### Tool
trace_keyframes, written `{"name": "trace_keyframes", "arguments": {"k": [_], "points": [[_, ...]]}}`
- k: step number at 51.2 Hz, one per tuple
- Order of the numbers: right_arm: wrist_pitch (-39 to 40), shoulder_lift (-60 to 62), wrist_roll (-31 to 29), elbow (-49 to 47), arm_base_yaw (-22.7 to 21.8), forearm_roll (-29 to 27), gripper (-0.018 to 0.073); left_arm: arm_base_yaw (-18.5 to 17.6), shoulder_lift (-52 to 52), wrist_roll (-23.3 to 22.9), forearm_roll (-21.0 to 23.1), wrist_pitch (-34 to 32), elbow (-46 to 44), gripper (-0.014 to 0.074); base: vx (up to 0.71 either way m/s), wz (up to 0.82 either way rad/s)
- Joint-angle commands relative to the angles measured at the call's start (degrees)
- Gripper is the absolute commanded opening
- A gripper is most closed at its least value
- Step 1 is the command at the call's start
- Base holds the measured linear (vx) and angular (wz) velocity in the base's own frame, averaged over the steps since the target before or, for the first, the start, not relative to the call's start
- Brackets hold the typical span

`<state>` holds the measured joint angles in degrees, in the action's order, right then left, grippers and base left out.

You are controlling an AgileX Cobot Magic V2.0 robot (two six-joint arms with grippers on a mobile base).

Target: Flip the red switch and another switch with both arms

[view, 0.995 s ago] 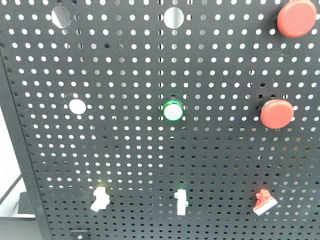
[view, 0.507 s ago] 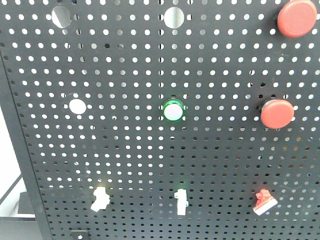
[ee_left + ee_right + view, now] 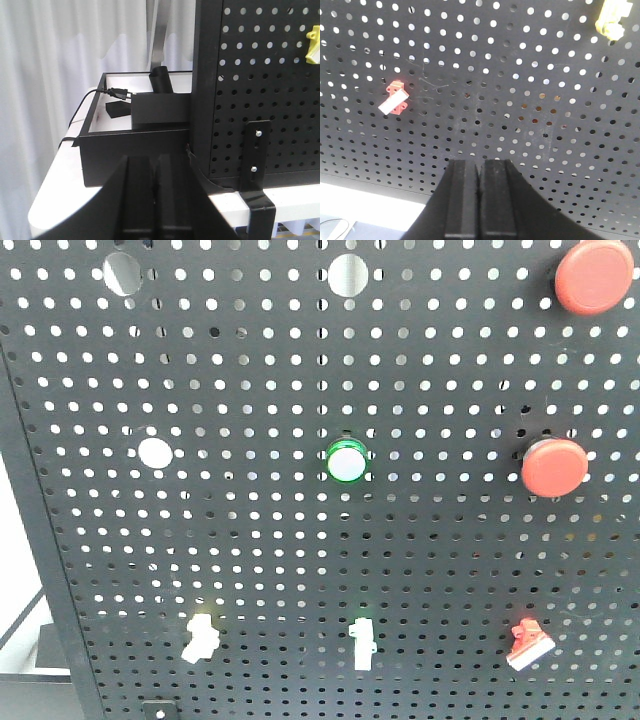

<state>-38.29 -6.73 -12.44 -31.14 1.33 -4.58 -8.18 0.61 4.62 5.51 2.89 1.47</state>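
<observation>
The red switch [image 3: 528,644] with its white lever sits low on the right of the black pegboard [image 3: 420,540]. The cream-white switch [image 3: 200,637] is low on the left. No arm shows in the front view. My left gripper [image 3: 157,160] is shut on nothing, low by the board's left edge, with a yellowish switch [image 3: 314,45] far up to its right. My right gripper [image 3: 479,165] is also shut and empty, facing the board below and right of the red switch [image 3: 395,99].
A narrow upright white toggle [image 3: 362,644] stands between the two switches. Above are a green-ringed button [image 3: 346,461] and two big red push buttons [image 3: 553,466] [image 3: 594,276]. A black tray [image 3: 130,140] with a plugged-in box lies left of the board. A bracket [image 3: 256,165] holds the board's foot.
</observation>
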Motion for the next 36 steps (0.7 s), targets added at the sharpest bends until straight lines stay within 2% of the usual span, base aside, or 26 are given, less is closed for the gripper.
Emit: {"name": "trace_keyframes", "arguments": {"k": [1,8,18,23,27,29,32,36], "points": [[4.7,-0.9,-0.9,-1.4,-0.2,1.3,-0.0006,0.1,1.0,-0.2,0.2,-4.7,1.2,0.0000,0.00,0.00],[10.2,-0.8,0.3,3.7,-0.3,1.5,-0.0006,0.1,1.0,-0.2,0.2,-4.7,1.2,0.0000,0.00,0.00],[26.7,-0.2,13.0,20.2,-0.3,-0.2,-0.0006,0.1,1.0,-0.2,0.2,-4.7,1.2,0.0000,0.00,0.00],[33.4,-0.2,19.3,27.9,-0.3,1.7,-0.0006,0.1,1.0,-0.2,0.2,-4.7,1.2,0.0000,0.00,0.00],[37.7,0.3,21.3,32.0,-0.3,3.8,-0.0006,0.1,1.0,-0.2,0.2,-4.7,1.2,0.0000,0.00,0.00],[38.6,1.2,21.2,33.5,-0.2,4.6,-0.0006,0.1,1.0,-0.2,0.2,-4.7,1.2,0.0000,0.00,0.00],[35.1,3.7,20.3,33.1,-0.2,5.2,-0.0006,0.1,1.0,-0.2,0.2,-4.7,1.2,0.0000,0.00,0.00],[34.3,8.0,19.3,33.3,-0.2,5.2,-0.0006,0.1,1.0,-0.2,0.2,-4.7,1.2,0.0000,0.00,0.00]]}}
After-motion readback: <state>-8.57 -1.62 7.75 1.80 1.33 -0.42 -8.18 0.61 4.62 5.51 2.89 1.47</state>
